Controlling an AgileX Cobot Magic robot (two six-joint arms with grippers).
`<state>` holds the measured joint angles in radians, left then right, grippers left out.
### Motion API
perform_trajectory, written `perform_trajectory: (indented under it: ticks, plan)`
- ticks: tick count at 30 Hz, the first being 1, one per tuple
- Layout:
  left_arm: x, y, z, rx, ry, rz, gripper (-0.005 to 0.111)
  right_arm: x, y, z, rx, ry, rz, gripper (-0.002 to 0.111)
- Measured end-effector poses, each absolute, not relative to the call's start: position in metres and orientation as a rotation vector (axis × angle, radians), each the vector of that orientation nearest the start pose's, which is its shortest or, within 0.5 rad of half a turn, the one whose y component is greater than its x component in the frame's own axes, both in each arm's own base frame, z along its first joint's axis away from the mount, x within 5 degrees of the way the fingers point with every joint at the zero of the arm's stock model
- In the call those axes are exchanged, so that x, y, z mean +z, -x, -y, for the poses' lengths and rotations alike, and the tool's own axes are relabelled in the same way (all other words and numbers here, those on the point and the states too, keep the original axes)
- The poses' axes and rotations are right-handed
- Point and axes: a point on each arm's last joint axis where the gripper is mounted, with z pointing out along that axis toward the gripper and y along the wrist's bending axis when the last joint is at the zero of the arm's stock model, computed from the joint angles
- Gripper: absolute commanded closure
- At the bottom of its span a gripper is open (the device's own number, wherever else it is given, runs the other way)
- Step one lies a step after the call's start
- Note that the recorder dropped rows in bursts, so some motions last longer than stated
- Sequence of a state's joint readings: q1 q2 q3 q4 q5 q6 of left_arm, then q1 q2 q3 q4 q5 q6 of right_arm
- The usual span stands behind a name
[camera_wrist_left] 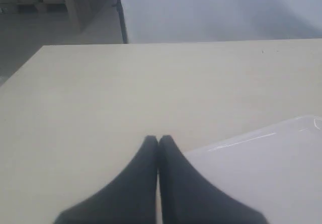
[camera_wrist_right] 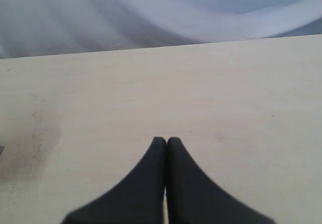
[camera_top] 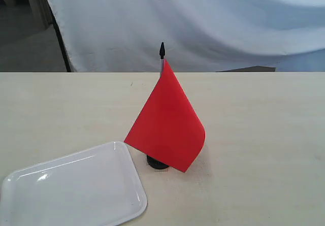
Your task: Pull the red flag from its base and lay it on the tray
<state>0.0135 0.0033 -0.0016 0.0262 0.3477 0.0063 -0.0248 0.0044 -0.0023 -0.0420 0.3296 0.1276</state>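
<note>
The red flag (camera_top: 167,122) stands upright in the exterior view, its cloth hanging down over most of the thin stick, whose pointed black tip (camera_top: 162,50) sticks out on top. The black base (camera_top: 157,162) peeks out under the cloth's lower edge. The white tray (camera_top: 76,190) lies just left of the base, at the near left of the table. Neither gripper shows in the exterior view. My left gripper (camera_wrist_left: 158,139) is shut and empty over the table beside the tray (camera_wrist_left: 261,173). My right gripper (camera_wrist_right: 166,140) is shut and empty above bare table.
The pale wooden table (camera_top: 264,124) carries only the flag and tray. A white cloth backdrop (camera_top: 203,23) hangs behind the far edge. A dark gap and floor (camera_top: 25,33) lie beyond the table's far left.
</note>
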Motion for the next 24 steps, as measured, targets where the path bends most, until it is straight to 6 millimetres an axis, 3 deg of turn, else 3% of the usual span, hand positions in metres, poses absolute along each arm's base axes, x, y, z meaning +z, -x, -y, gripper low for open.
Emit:
perform_trajectory:
  ticks: [8, 12, 19, 22, 24]
  plan:
    - [0.182, -0.054, -0.002, 0.039, -0.010, -1.833, 0.107, 0.184, -0.054, 0.003, 0.033, -0.112, -1.809, 0.108]
    - [0.182, -0.054, -0.002, 0.039, -0.010, -1.833, 0.107, 0.193, -0.056, 0.002, 0.038, -0.103, -1.714, 0.108]
    - [0.182, -0.054, -0.002, 0.039, -0.010, -1.833, 0.107, 0.233, -0.053, 0.000, 0.071, -0.071, -1.264, 0.108]
    - [0.182, -0.054, -0.002, 0.039, -0.010, -1.833, 0.107, 0.254, -0.043, -0.001, 0.235, -0.133, -1.008, 0.108]
    - [0.182, -0.054, -0.002, 0.039, -0.010, -1.833, 0.107, 0.258, -0.040, -0.001, 0.348, -0.180, -0.947, 0.108]
